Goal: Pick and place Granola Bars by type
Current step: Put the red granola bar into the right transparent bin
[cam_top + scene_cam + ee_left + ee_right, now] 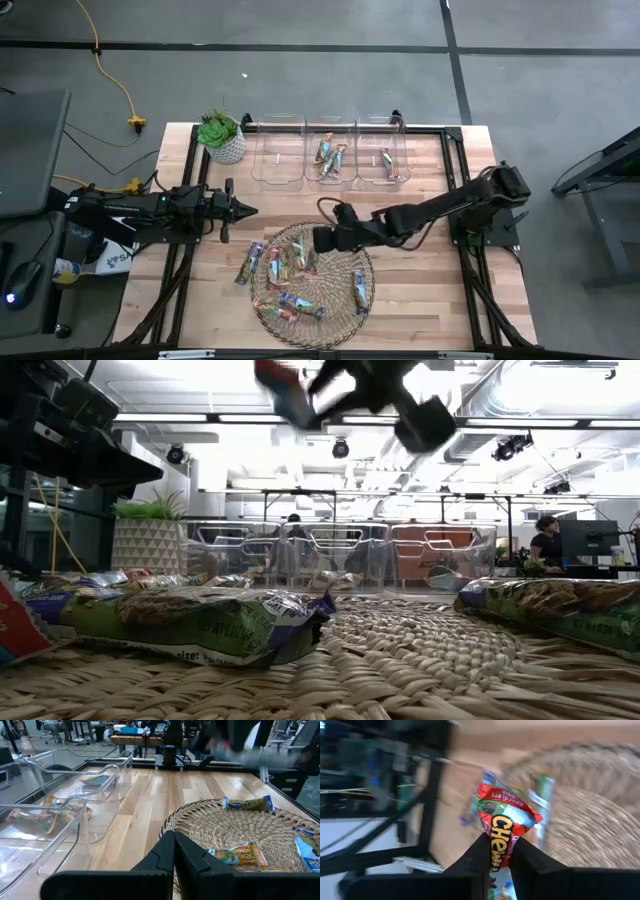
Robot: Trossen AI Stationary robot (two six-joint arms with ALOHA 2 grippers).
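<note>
Above the woven mat [315,285], seen from overhead, the right gripper [322,240] hung over the mat's upper edge with its arm stretched in from the table's right side. Granola bars [288,305] lay scattered below and beside its jaws, one more just off the mat's left rim. Three clear bins [330,150] stood well beyond the jaws at the far edge; the middle and right bins held bars, the left one looked bare. The left gripper [246,211] waited off to the left, apart from the mat.

In the low view, the right gripper [300,400] showed high overhead, blurred, with something reddish at its tip. A green-wrapped bar [200,622] lay flat on the mat beneath it.

In the left wrist view, the left gripper's jaws [174,847] were pressed together on nothing, with the mat edge just ahead and the bins off to one side.

In the right wrist view, the jaws pinched a red-wrapped bar [505,827] by one end, the rest standing out past the fingertips [475,852].

To do this step well, the grip probably needed to stay firm, since the hold was only on the wrapper's end. The carry would best go high over the bin walls, and the release low inside whichever bin matched the red type.
</note>
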